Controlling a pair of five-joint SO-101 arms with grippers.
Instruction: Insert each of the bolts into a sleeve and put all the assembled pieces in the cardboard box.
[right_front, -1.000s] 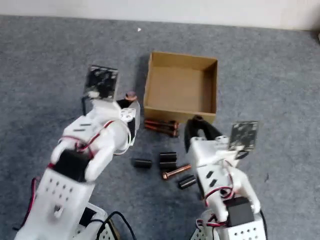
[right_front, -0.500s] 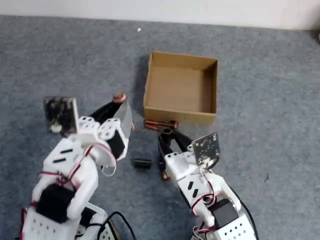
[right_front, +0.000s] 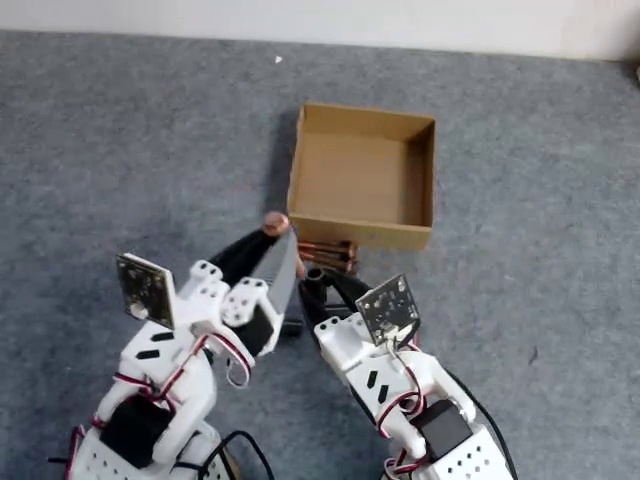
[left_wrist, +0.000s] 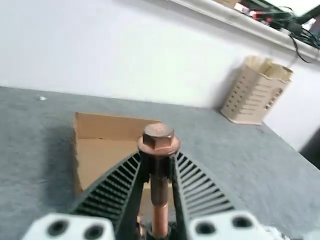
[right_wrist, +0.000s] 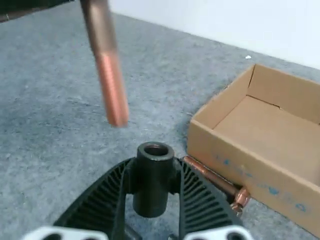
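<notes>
Left gripper (left_wrist: 158, 167) pinches the bolt (left_wrist: 159, 143). Right gripper (right_wrist: 153, 169) pinches the sleeve (right_wrist: 150, 192), hole up, at 7 o'clock from the cardboard box (right_front: 360, 232). Bring the bolt tip over the hole, then go slow.

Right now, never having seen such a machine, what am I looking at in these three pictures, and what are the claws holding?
Two small white robot arms stand side by side on a grey surface. The high view comes from a fixed camera looking down; the other two come from a camera on each arm's wrist, looking along its claw, called a gripper. The left gripper is shut on a copper bolt, head up. The right gripper is shut on a black sleeve, a short tube with its hole facing up. In the right wrist view the bolt's threaded end hangs near that hole, not yet inside. Beyond stands an open cardboard box, with more bolts lying along its near wall.
</notes>
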